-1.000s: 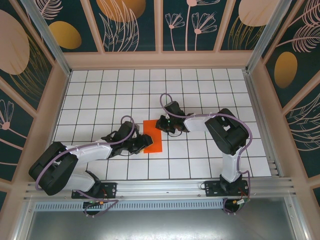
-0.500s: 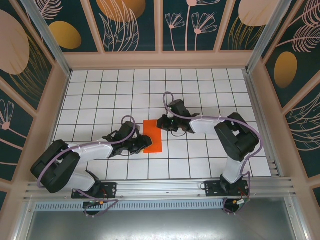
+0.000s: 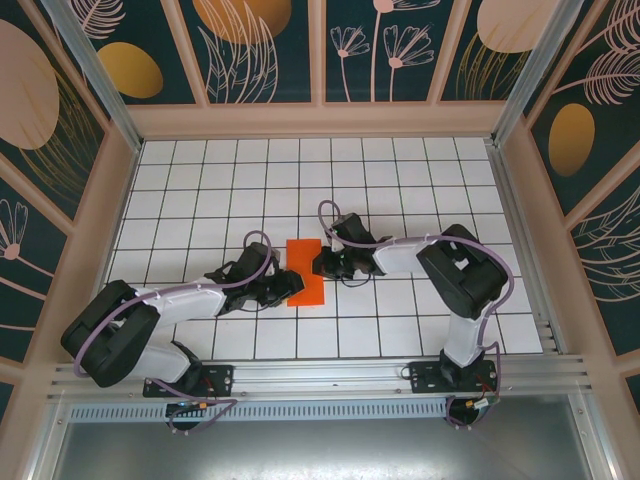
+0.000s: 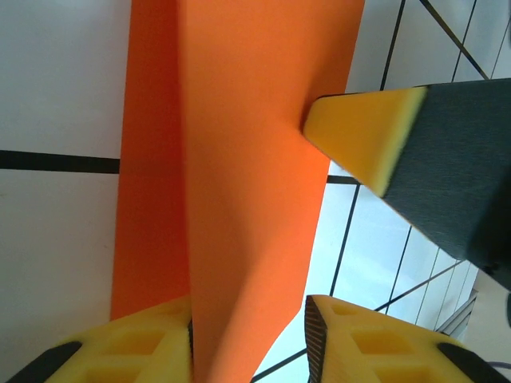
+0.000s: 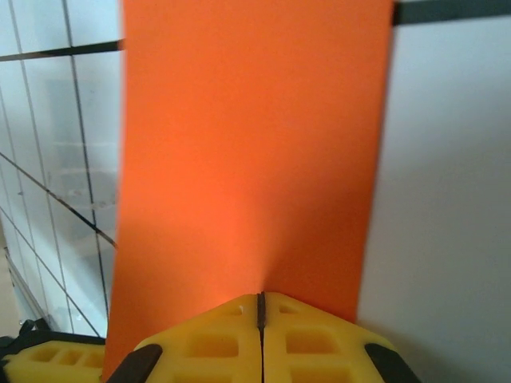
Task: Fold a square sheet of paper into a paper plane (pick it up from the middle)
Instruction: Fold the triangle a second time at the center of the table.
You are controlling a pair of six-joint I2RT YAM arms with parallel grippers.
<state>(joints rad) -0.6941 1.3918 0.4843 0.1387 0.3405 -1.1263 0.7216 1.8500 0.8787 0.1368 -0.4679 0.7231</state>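
The square sheet of paper (image 3: 303, 270) lies mid-table as a bright orange-red rectangle, doubled over, about one tile wide and two long. A paper plane is out of view. My left gripper (image 3: 284, 287) is at its near left edge. In the left wrist view a raised layer of the paper (image 4: 255, 159) runs between the open left gripper (image 4: 249, 319), against the left pad with a gap to the right pad. My right gripper (image 3: 322, 264) is shut, its tips (image 5: 261, 297) pressed onto the paper (image 5: 247, 159). Its yellow fingertip (image 4: 355, 136) touches the raised layer.
White tiled floor (image 3: 400, 190) with black grid lines surrounds the paper. Wooden walls (image 3: 320, 120) with patterned panels close in the back and sides. An aluminium rail (image 3: 320, 375) runs along the near edge by both arm bases.
The right gripper has slid a little toward the near end along the paper's right edge. The left gripper's jaws have narrowed around the raised layer; the left arm has hardly moved.
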